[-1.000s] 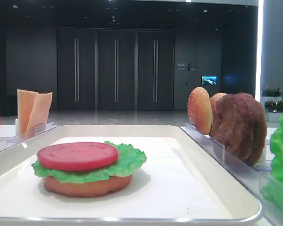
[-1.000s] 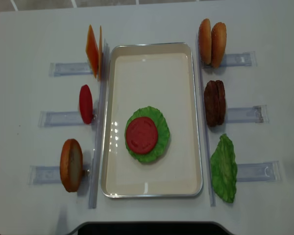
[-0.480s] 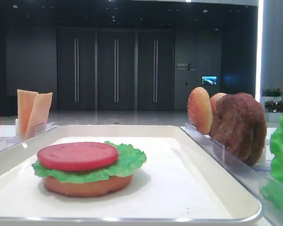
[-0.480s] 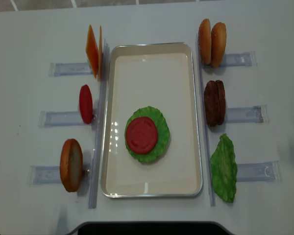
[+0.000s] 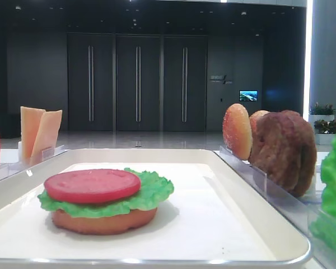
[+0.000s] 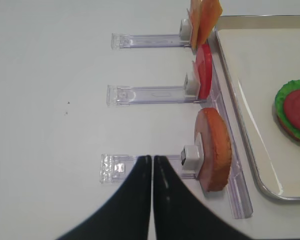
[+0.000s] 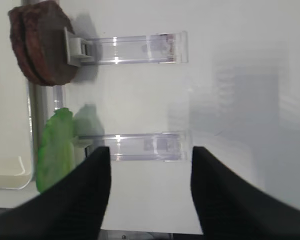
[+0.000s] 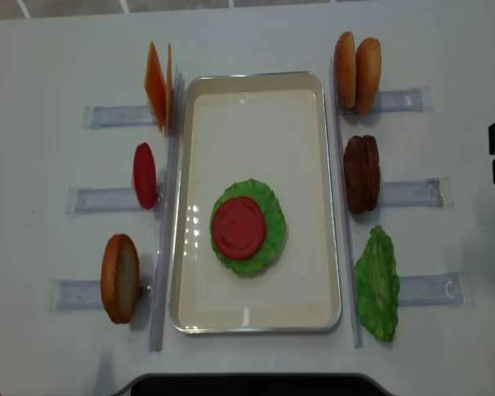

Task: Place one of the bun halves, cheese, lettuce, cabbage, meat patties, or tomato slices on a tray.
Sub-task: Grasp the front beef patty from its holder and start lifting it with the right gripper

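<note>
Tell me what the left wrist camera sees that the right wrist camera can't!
Only the left wrist view shows the cheese, a red tomato slice and a bun half standing in clear holders, the stacked burger on the tray, and the left gripper with its jaws together.

Only the right wrist view shows the meat patties, a spare lettuce leaf, and the right gripper with its jaws apart and nothing between them.

Both show the white table, clear holders, and part of the tray.
</note>
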Motion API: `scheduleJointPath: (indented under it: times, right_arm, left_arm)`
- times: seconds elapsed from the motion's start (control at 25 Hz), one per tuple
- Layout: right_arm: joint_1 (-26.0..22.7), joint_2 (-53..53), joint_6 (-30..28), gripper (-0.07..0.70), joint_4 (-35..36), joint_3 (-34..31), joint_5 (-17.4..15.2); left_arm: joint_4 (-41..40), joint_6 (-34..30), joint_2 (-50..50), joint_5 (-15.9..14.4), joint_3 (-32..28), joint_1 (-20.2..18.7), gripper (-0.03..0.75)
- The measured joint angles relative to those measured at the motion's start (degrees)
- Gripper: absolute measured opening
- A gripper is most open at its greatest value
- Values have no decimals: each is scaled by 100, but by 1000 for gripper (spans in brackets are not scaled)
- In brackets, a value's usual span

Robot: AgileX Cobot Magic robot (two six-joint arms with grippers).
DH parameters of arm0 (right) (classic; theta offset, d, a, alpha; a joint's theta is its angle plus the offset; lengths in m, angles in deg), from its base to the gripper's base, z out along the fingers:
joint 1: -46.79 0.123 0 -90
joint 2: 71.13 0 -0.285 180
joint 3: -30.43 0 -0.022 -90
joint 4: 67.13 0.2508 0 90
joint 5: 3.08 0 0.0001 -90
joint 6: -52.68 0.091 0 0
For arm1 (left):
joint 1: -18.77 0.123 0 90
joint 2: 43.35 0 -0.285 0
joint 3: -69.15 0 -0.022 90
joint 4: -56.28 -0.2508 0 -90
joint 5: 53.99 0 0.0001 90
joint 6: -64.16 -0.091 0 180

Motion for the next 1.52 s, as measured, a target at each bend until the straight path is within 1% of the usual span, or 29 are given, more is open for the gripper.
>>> scheduleJointPath:
  times: [0.12,0.24,0.36,0.48,0.56,0.72,0.84,1.2,1.52]
  right_arm:
    - [488,185,344,352,-24,105,7]
    - [976,567,629,352,-37,297,96]
    - [1463,1015,844,352,-43,571,329]
    - [1789,1406,981,352,-43,878,528]
    - [1960,1680,1019,352,-38,1079,588]
    - [2164,2096,1038,361,-4,1321,676]
    - [2287,2246,1044,364,3,1359,865]
    - [2323,2627,1065,368,131,1359,1283]
    - [2280,3074,1059,368,209,1359,1333]
  left_arm:
    - [0,0,0,0,0,0,-7]
    - [0,0,0,0,0,0,-7]
    - [0,0,0,0,0,0,-7]
    - [0,0,0,0,0,0,-7]
    - [0,0,0,0,0,0,-7]
    - [0,0,0,0,0,0,-7]
    - [0,0,0,0,0,0,-7]
    - [0,0,0,0,0,0,-7]
    - [0,0,0,0,-4,0,-7]
